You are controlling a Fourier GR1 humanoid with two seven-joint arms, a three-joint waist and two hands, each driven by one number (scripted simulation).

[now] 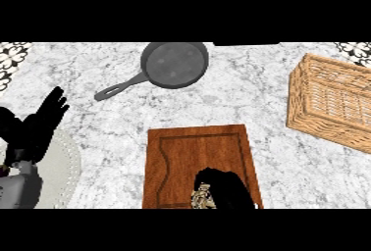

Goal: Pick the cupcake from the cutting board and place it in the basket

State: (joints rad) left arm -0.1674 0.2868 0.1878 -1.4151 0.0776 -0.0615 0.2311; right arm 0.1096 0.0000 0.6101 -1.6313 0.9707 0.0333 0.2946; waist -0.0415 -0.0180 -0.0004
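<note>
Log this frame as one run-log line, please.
phase: grasping | right hand curled round cupcake on cutting board | left hand open, resting at left | basket far right

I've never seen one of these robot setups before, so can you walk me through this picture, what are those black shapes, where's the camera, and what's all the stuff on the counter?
The camera sits at the robot's head and looks steeply down at a marble counter. The black shapes are the robot's hands on grey forearms. The left hand shows at the left edge, open with fingers up, resting and holding nothing. The right hand comes in from the bottom, over the near end of a wooden cutting board. Its fingers curl around a small cupcake, which is mostly hidden, so I cannot tell whether it has left the board. Farther back lies a dark frying pan, its handle pointing toward the left. At the right stands a woven basket, with nothing visible inside it. A pale round placemat lies partly under the left forearm.
</note>
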